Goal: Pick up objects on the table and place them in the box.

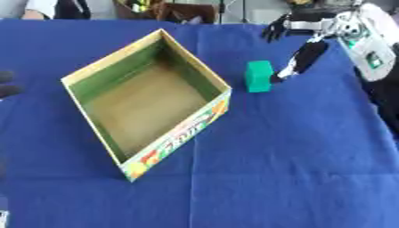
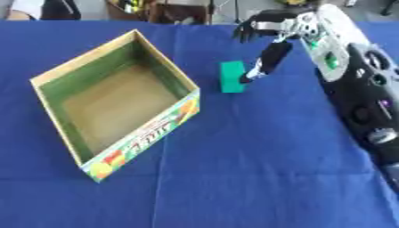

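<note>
Left eye view: my right robot hand (image 1: 300,58) reaches in from between two and three o'clock, one digit touching the green block (image 1: 259,76) upright on the bench (image 1: 296,169); nothing is grasped. My left robot hand (image 1: 6,84) shows at nine o'clock, posture unclear.

Right eye view: the block stands at three o'clock of the empty box (image 2: 117,104). Risk: a one-sided touch may topple it.

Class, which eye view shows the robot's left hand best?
The left eye view: the left hand shows only as dark fingertips at the picture's left edge, beside the box. The right eye view does not show it at all; there only the right hand appears, at the green block.
</note>
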Controlling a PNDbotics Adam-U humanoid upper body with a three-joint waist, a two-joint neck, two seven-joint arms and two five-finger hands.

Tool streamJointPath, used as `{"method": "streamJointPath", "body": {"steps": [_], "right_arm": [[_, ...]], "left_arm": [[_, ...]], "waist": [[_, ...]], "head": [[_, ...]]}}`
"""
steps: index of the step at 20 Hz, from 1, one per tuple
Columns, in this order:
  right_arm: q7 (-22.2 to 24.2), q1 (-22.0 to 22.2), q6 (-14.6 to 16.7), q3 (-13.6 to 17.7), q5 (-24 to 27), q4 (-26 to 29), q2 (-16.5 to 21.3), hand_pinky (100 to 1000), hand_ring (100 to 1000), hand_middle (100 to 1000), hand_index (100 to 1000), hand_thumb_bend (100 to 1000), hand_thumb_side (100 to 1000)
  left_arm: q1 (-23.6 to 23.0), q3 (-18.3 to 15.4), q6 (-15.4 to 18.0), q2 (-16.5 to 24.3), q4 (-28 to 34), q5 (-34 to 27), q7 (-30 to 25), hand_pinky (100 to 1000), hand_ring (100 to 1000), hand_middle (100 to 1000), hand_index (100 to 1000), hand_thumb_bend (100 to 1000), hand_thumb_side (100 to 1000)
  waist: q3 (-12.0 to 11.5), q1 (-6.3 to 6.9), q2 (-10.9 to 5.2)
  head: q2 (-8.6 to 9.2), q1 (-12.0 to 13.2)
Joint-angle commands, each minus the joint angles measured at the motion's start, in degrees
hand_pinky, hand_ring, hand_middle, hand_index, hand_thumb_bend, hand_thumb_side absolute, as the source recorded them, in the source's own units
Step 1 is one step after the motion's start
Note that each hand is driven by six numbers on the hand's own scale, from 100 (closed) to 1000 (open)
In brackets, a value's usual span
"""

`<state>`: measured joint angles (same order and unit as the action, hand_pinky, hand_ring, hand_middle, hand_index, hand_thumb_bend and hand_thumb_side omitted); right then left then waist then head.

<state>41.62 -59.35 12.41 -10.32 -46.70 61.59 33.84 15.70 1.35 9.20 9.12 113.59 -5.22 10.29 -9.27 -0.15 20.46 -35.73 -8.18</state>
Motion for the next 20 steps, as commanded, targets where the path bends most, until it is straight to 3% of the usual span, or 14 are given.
{"method": "streamJointPath", "body": {"steps": [1, 15, 20], "right_arm": [[-1.16, -1.51, 1.10, 0.68, -1.69, -1.56, 0.27, 832, 833, 762, 901, 594, 389], [-5.96, -1.45, 1.98, 0.17, -5.80, -5.10, -1.47, 811, 814, 734, 858, 552, 410], [-8.05, -1.51, 2.26, 0.11, -6.47, -5.34, -1.69, 798, 795, 667, 765, 476, 416]], "left_arm": [[0.80, 0.11, 0.00, 1.03, 1.00, -0.15, -0.19, 670, 697, 727, 837, 100, 1000], [1.16, 0.25, -0.03, 0.72, 1.00, -0.22, -0.53, 671, 697, 727, 837, 100, 1000], [1.09, 0.22, -0.12, 0.70, 1.00, -0.21, -0.60, 671, 697, 726, 836, 100, 1000]], "waist": [[-0.12, 0.01, -0.91], [-0.74, 0.08, -0.01], [-0.72, 0.12, 0.13]], "head": [[0.69, -0.30], [1.08, -1.13], [0.92, -1.29]]}}
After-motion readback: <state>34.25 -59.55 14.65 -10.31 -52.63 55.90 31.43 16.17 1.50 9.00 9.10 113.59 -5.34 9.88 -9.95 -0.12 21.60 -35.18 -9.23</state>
